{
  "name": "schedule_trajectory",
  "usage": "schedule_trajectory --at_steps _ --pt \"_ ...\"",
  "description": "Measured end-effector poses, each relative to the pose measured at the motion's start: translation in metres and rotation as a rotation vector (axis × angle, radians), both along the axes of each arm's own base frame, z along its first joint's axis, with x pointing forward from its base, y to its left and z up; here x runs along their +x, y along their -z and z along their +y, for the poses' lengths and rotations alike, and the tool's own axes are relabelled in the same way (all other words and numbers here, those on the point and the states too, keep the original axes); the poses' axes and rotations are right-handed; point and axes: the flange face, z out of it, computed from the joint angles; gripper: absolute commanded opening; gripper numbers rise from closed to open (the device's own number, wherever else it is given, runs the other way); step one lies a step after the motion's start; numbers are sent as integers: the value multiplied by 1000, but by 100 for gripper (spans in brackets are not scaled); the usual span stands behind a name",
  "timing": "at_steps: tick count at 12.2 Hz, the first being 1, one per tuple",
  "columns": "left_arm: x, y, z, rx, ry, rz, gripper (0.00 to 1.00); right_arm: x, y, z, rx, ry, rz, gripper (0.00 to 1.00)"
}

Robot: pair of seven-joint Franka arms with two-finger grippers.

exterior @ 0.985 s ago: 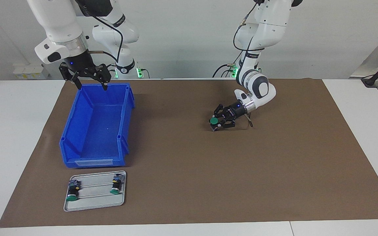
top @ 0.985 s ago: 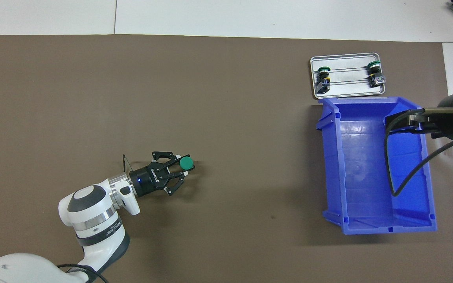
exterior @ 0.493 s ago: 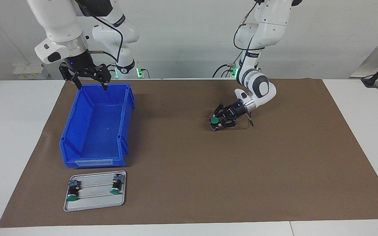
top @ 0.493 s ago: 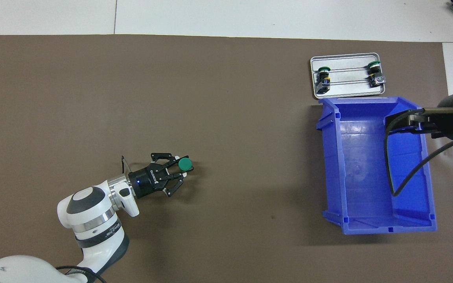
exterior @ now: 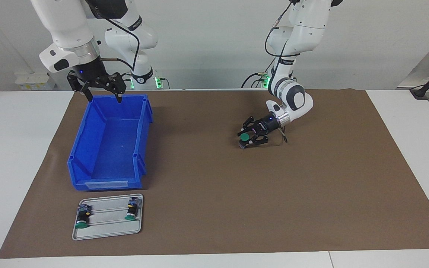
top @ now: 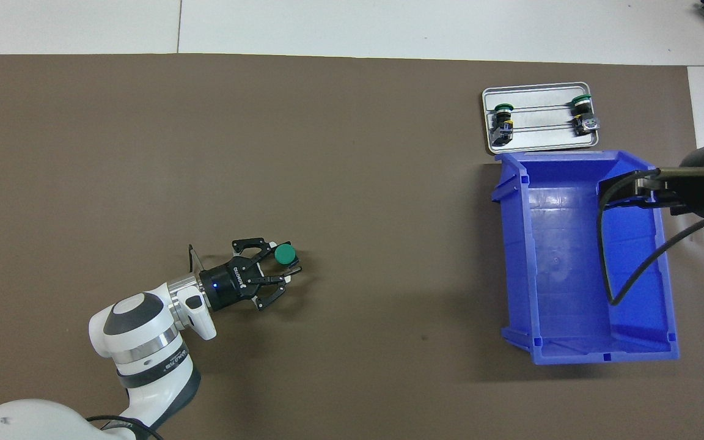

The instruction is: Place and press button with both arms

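Green-capped, the button (exterior: pixel 243 137) stands upright on the brown mat (exterior: pixel 311 193) toward the left arm's end of the table, cap uppermost, black body beneath. Compared with a second ago, the left gripper (exterior: pixel 247 136) has spread its fingers: then they pinched the button, now they stand apart on either side of it, and whether either still touches it cannot be told; the wrist has also drawn back slightly. The right gripper (exterior: pixel 102 97) is unchanged, waiting over the robot-side rim of the blue bin (exterior: pixel 88 149) with fingers wide apart and nothing between them. Counted: two white jointed arms, three buttons, one bin, one tray. The two spare buttons (exterior: pixel 82 217) (exterior: pixel 132 211) lie on their sides in the tray (exterior: pixel 106 232), caps pointing away from the robots. The tray is shallow, silvery metal with rounded corners and two thin lines along its length, just beside the bin and farther from the robots. The bin is smooth moulded plastic, open-topped and empty. The mat is matt, flat and rectangular.
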Motion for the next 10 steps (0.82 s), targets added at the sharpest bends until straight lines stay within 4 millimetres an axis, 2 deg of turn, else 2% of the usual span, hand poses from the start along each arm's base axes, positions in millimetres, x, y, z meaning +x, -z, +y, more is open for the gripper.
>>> schedule_trajectory --at_steps 2,3,4,10 --pt "-2 0 -1 2 4 -3 70 0 0 0 0 0 0 100" --pt "-3 0 -1 3 7 -4 78 0 0 0 0 0 0 100" --pt "-4 0 -2 3 9 -4 91 0 0 0 0 0 0 100" --pt "-6 1 -3 6 12 -4 95 0 0 0 0 0 0 100"
